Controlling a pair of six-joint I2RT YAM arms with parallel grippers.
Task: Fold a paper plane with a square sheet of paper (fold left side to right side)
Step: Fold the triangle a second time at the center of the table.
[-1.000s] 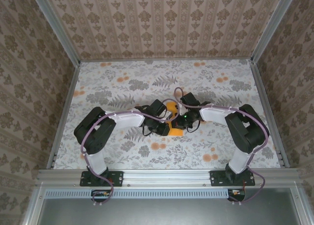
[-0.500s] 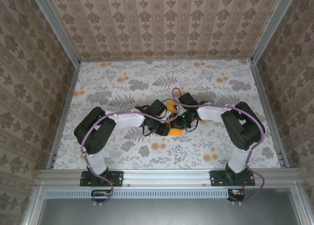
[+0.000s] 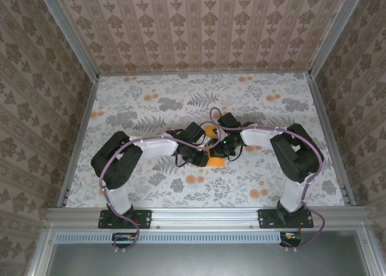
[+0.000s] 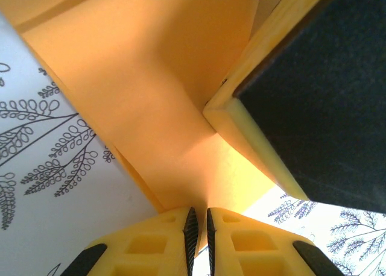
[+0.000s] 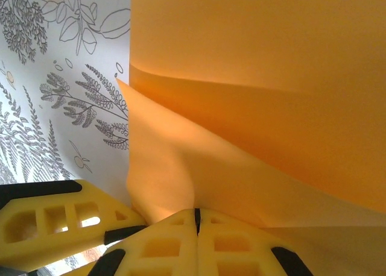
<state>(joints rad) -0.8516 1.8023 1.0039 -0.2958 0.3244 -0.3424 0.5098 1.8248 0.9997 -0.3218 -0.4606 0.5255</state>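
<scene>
rail (image 3: 205, 217): nearest edge, both arm bases bolted on it, one left, one right.
arms: elbows pushed outward, forearms angled in, wrists meeting at mid-table.
left gripper (image 4: 199, 228): slightly open, not gripping the paper; yellow fingers a little apart, a paper edge running down toward the gap between them.
right gripper (image 5: 196, 226): clenched on the paper; fingertips pressed together, a fold of the sheet running down into their seam.
spacing: grippers just beside each other; each wrist view catches a yellow finger of the other.
paper (image 3: 216, 161): bright orange, mid-table, between the wrists and mostly covered by them from above; up close it is lifted and bent into curved layers.
table (image 3: 139, 107): white, grey leaf print, small orange blossoms.
walls (image 3: 205, 29): beige patterned, on three sides.
</scene>
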